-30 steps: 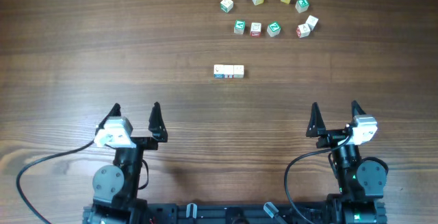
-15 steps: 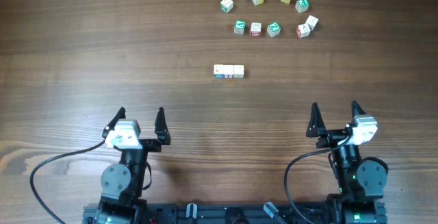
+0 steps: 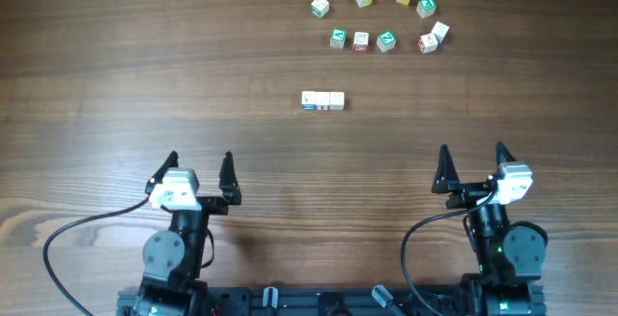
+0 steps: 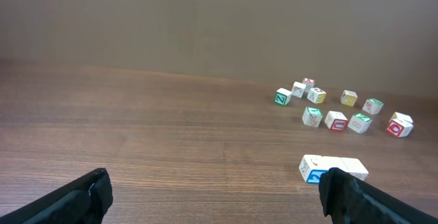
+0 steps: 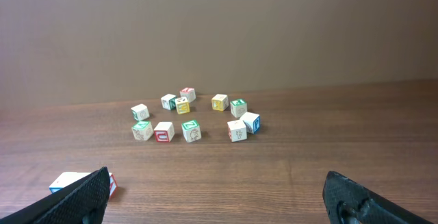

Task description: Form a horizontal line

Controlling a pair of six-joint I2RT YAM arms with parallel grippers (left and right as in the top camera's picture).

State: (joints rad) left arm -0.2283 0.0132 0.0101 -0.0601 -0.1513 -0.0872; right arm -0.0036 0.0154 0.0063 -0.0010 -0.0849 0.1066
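The horizontal line (image 3: 323, 100) is a short row of three whitish letter cubes touching edge to edge in the middle of the table. In the left wrist view the horizontal line (image 4: 332, 167) sits just beyond my right fingertip. The right wrist view shows the whole length of the horizontal line (image 5: 68, 180), partly behind my left fingertip. My left gripper (image 3: 200, 164) hangs open near the front left, well short of the row, with nothing between its fingers. My right gripper (image 3: 472, 158) is open at the front right, also empty.
Several loose letter cubes (image 3: 384, 41) lie scattered at the back right of the wooden table (image 3: 145, 65), the same cluster of cubes (image 4: 336, 120) showing in the left wrist view and as cubes (image 5: 191, 130) in the right wrist view. Black cables trail from both arm bases at the front edge.
My left arm shifted slightly to the right and back toward its base, then stopped. The right arm and all cubes stayed still.
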